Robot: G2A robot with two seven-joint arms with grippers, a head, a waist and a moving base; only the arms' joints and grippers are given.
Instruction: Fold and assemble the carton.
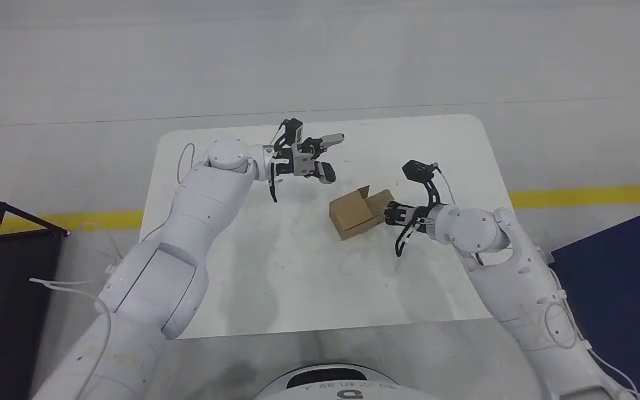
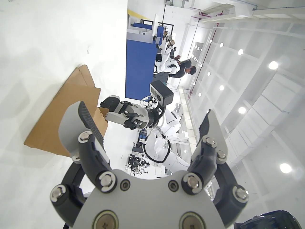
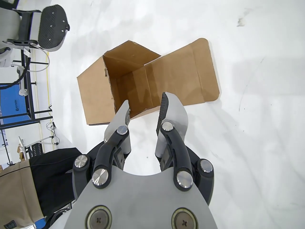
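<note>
The carton [image 1: 352,213] lies on its side right of the table's [image 1: 250,290] centre, about midway between the far and near edges. Its open mouth faces the right edge, and one long round-cornered flap [image 3: 202,72] is folded out beside it. Dark scuffs [image 3: 240,21] mark the white top near the flap. A yellow floor stripe [image 1: 580,196] runs past the table on both sides.

The right gripper [image 1: 393,213] sits low at the carton's mouth, its forearm angled in from the near right corner. Its jaws stand a narrow gap apart with the carton's lower wall edge between them; whether they touch it cannot be told.

The left gripper [image 1: 332,157] hangs toward the far edge near the middle, apart from the carton. It points along the table toward the right side, jaws spread wide and holding nothing.
</note>
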